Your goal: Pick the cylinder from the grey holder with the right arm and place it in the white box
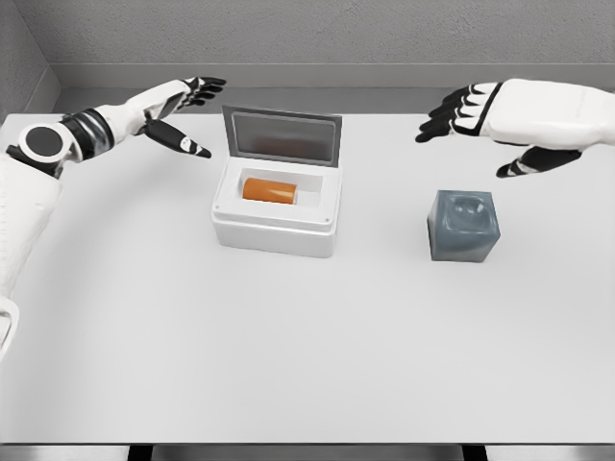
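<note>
From the head view we see the orange cylinder (269, 189) lying on its side inside the white box (276, 233), whose lid stands open. The grey holder (463, 226) sits well apart to its right on the table (307, 365). Our right hand (500, 120) hovers above the holder, fingers spread, holding nothing. Our left hand (183, 110) hangs open left of the box

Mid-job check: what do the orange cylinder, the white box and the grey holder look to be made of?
It is a simulator render, so these are guesses.
Orange cylinder: smooth, plastic-like, with a soft highlight along its top.
White box: matte, hard plastic look, with rounded edges and an even tone; the inside of its lid is flat grey.
Grey holder: slightly glossy, with mottled reflections; coated metal or plastic, unclear.
</note>
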Controlling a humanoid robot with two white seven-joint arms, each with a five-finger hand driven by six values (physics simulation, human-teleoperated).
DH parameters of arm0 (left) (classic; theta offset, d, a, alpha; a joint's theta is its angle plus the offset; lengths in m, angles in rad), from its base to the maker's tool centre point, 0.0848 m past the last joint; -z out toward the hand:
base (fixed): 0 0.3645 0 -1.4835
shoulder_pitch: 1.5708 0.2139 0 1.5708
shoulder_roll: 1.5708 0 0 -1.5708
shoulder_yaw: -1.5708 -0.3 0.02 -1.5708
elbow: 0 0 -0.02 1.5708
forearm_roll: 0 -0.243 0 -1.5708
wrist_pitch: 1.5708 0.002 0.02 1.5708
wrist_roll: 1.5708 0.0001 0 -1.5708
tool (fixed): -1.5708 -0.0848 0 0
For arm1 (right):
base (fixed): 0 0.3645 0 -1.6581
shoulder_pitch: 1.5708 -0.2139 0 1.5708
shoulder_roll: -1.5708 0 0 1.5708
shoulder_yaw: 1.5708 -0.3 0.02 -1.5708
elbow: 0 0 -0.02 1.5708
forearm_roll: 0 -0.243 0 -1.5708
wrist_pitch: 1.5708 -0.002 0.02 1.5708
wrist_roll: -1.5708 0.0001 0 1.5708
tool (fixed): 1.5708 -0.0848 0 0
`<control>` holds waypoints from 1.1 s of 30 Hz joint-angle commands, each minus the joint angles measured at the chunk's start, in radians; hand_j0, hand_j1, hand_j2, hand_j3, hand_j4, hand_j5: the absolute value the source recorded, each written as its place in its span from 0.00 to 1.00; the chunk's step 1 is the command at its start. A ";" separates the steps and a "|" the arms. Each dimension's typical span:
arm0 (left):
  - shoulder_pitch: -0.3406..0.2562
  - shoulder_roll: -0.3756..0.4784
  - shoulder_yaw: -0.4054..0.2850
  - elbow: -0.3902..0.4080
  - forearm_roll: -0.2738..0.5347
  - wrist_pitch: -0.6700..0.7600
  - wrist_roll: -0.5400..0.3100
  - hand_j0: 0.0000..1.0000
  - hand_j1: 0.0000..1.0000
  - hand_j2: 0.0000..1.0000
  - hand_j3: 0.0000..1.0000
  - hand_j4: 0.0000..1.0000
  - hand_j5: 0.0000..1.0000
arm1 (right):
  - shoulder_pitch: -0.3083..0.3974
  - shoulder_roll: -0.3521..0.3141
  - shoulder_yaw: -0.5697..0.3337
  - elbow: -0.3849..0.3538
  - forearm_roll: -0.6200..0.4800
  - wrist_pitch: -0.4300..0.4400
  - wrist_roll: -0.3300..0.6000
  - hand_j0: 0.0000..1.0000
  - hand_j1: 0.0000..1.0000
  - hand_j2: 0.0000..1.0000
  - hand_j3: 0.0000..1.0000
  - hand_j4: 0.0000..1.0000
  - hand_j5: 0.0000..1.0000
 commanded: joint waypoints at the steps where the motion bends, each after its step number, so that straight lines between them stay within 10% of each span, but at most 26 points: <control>1: 0.000 0.003 -0.009 -0.022 0.006 0.002 0.000 1.00 1.00 1.00 1.00 1.00 1.00 | 0.000 -0.004 -0.003 -0.001 -0.007 0.001 0.000 0.98 0.98 0.98 0.98 0.98 0.98; 29: 0.023 0.117 -0.162 -0.238 0.035 0.003 0.000 1.00 1.00 1.00 1.00 1.00 1.00 | 0.038 -0.038 -0.012 0.002 -0.007 0.001 0.007 1.00 1.00 1.00 1.00 1.00 1.00; 33: 0.025 0.143 -0.162 -0.269 0.036 0.003 0.000 1.00 1.00 1.00 1.00 1.00 1.00 | 0.164 -0.035 -0.161 0.007 -0.008 0.001 0.004 1.00 1.00 1.00 1.00 1.00 1.00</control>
